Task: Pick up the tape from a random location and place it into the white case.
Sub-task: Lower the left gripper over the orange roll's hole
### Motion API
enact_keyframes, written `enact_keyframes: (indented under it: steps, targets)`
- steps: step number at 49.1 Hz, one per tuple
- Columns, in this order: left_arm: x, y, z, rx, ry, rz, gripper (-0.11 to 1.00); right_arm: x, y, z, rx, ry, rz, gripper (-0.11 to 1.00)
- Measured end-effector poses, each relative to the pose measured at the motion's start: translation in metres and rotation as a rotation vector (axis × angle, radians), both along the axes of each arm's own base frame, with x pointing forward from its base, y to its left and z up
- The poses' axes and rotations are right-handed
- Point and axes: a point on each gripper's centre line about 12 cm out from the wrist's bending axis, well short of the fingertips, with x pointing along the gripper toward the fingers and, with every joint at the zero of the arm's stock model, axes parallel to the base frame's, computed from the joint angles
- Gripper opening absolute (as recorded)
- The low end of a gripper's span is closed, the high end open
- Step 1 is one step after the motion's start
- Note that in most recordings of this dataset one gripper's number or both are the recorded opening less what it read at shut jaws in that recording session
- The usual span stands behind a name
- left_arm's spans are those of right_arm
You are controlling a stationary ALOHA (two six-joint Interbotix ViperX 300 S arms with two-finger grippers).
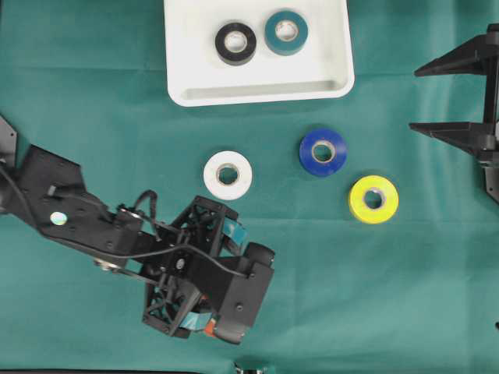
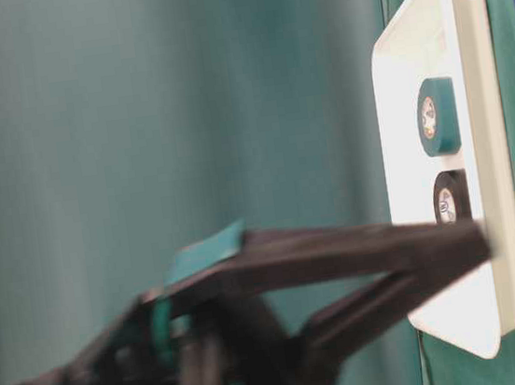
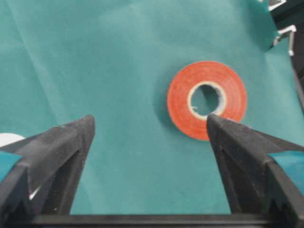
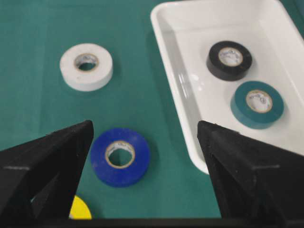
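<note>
Green cloth (image 1: 405, 296) covers the whole table, matte and slightly creased in my left wrist view. On it, at the far edge in the overhead view, lies the white case (image 1: 257, 92), a shallow rectangular tray of smooth glossy plastic with rounded corners and a raised rim. Inside it I see two rolls lying flat and close to each other: a black tape roll (image 1: 235, 43) and a teal tape roll (image 1: 285, 32).

My left arm is the next biggest thing, black and angular with lattice-like finger frames. The left gripper (image 3: 149, 130) hangs over the cloth with its jaws spread wide, and nothing is between them. In its camera an orange tape roll (image 3: 207, 99), ring-shaped with a pale inner core, lies flat on the cloth near the right finger (image 3: 247, 166); I cannot tell if they touch.

The right gripper (image 4: 145, 137) is also wide open and holds nothing. It is at the right edge of the overhead view.

Three more rolls lie loose on the cloth in front of the case, all apart from each other: a white tape roll (image 1: 228, 174), a blue tape roll (image 1: 323, 152) and a yellow tape roll (image 1: 373, 199).
</note>
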Motion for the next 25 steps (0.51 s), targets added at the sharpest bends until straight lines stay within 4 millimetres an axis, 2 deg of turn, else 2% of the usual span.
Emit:
enact_keyframes:
  steps: [12, 25]
  targets:
    - [0.007, -0.008, -0.026, 0.010, 0.027, -0.009, 1.00, 0.002, 0.000, -0.004, 0.001, 0.017, 0.000, 0.87]
    - [0.010, -0.013, -0.042, 0.008, 0.020, -0.019, 1.00, 0.002, 0.000, -0.005, 0.000, 0.020, 0.000, 0.87]
